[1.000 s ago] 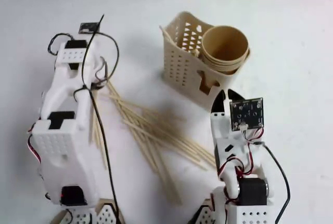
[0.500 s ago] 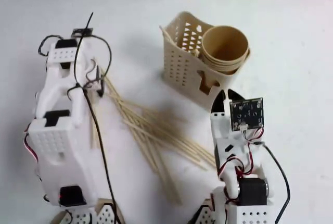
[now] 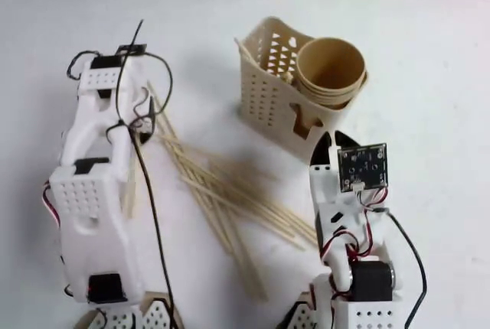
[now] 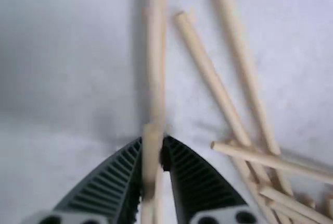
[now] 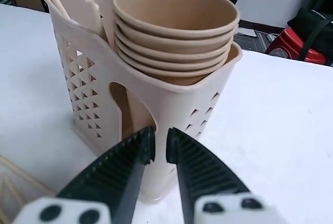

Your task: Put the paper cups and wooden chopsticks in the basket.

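Left claw [image 4: 153, 164] is pinching one chopstick [image 4: 156, 78] near the desk's [image 3: 429, 53] left edge — next, I reckon, it's needing lifting into the basket [image 3: 264, 96]; right claw [image 5: 156, 153] is hanging narrow, empty.

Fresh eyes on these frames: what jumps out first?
A stack of paper cups sits in the cream basket toward the far middle of the table. A loose heap of wooden chopsticks sprawls on the table between the two arms. At the heap's edge, the left hand is closed on one chopstick.
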